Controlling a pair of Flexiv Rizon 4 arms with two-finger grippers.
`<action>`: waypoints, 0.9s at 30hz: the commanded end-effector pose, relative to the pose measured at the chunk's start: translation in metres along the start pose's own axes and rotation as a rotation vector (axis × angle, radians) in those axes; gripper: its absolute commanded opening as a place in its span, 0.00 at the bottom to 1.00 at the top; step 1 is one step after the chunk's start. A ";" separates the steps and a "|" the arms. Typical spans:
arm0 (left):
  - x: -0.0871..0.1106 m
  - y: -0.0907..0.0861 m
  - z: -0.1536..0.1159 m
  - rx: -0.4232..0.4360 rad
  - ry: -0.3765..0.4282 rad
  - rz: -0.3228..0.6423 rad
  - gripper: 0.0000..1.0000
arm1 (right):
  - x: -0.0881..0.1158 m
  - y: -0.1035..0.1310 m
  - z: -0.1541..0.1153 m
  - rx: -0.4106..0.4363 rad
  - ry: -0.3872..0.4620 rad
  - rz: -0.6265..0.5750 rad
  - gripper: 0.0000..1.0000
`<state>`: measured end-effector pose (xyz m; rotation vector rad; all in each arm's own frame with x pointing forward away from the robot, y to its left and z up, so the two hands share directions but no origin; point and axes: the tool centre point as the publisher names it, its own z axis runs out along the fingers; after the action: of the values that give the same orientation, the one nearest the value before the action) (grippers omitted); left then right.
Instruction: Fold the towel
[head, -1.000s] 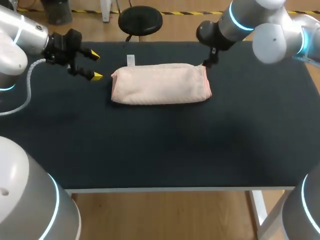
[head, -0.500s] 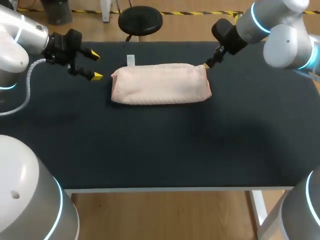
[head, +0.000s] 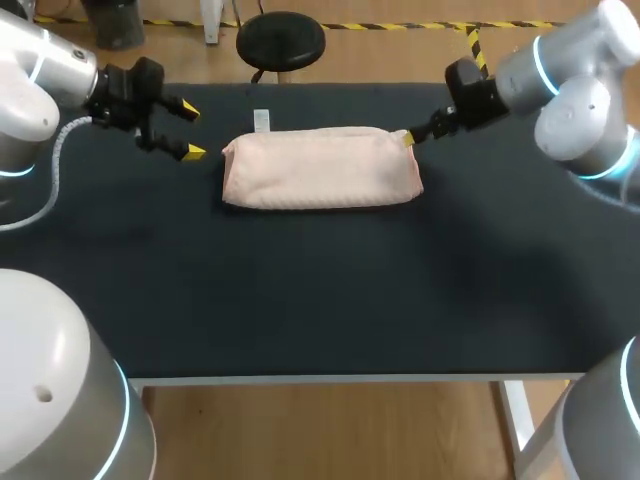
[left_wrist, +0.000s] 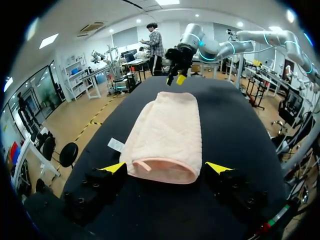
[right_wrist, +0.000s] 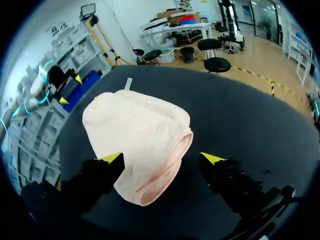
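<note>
The towel (head: 320, 170) is seen folded into a plump pink oblong. It is laid flat on the far half of the black bench (head: 320, 300), with its long side running across. A small white tag (head: 262, 120) is spotted on the bench just beside its far left corner.

Over to the right end: the right jaws are held spread wide at the towel's far right corner, carried in by the right arm (head: 560, 75). In the right wrist view the rolled end of the towel (right_wrist: 137, 135) is framed between the two yellow tips (right_wrist: 111, 159). One tip is set close against the cloth, while bare bench is shown before the other. Nothing is gripped there, and whether the near tip actually touches cannot be told.

At the left end, the left jaws are parked just off the towel's short edge, brought in by the left arm (head: 40, 75). They too are splayed fully apart and hold nothing. From the left wrist view the towel's end (left_wrist: 165, 135) is seen ahead of the tips (left_wrist: 114, 167), apart from both.
</note>
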<state>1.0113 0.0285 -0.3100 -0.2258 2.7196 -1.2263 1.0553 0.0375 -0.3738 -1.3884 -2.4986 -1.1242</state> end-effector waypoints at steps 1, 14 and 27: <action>0.000 0.001 0.001 0.002 -0.001 0.001 1.00 | -0.004 -0.004 0.018 -0.007 0.324 0.489 1.00; 0.000 0.001 0.001 0.002 -0.001 0.001 1.00 | -0.005 -0.019 0.029 0.090 0.305 0.517 1.00; 0.000 0.001 0.001 0.002 -0.001 0.001 1.00 | -0.003 -0.024 0.039 0.117 0.312 0.518 1.00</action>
<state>1.0114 0.0286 -0.3100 -0.2259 2.7209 -1.2263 1.0445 0.0497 -0.4114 -1.5708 -1.8104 -0.9845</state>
